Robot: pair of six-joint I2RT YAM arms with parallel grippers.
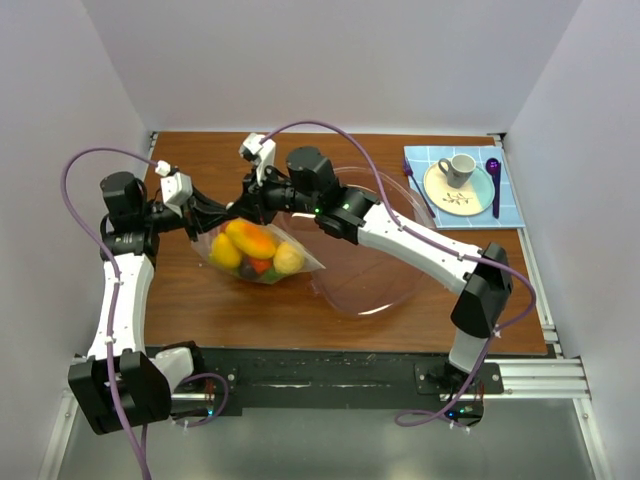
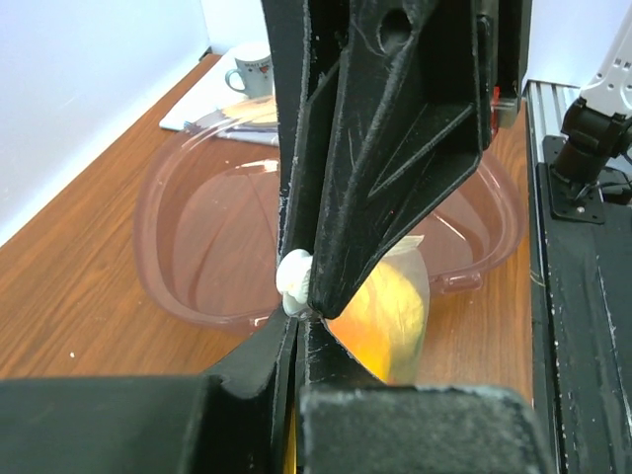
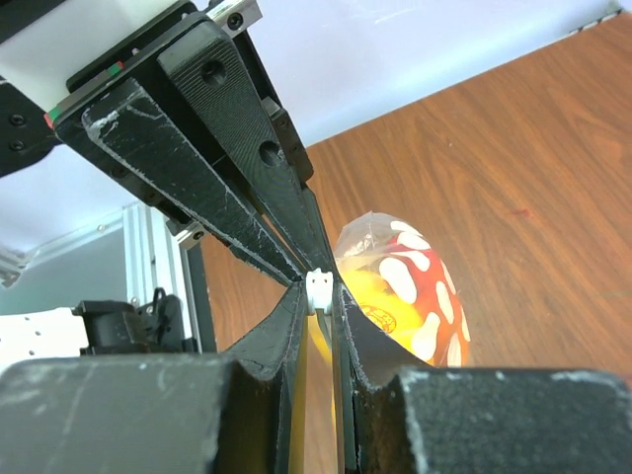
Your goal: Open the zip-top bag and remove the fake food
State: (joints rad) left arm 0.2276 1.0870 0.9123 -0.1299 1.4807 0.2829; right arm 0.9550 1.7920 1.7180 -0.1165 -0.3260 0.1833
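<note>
Top external shows fake food [image 1: 252,248] in the zip-top bag [image 1: 303,262]; wrist views show both jaws at a small white thing above it.

Fake food [image 1: 250,245] in zip-top bag [image 1: 306,262], left of bowl [image 1: 385,285]; cup [image 1: 460,167] on plate [image 1: 445,196] on mat [image 1: 510,207], far right.

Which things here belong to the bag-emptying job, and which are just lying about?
Job: zip-top bag, fake food inside it, left gripper and right gripper, both at a small white thing above the bag.
Lying about: pink bowl, blue placemat, plate, cup, purple spoon.
</note>
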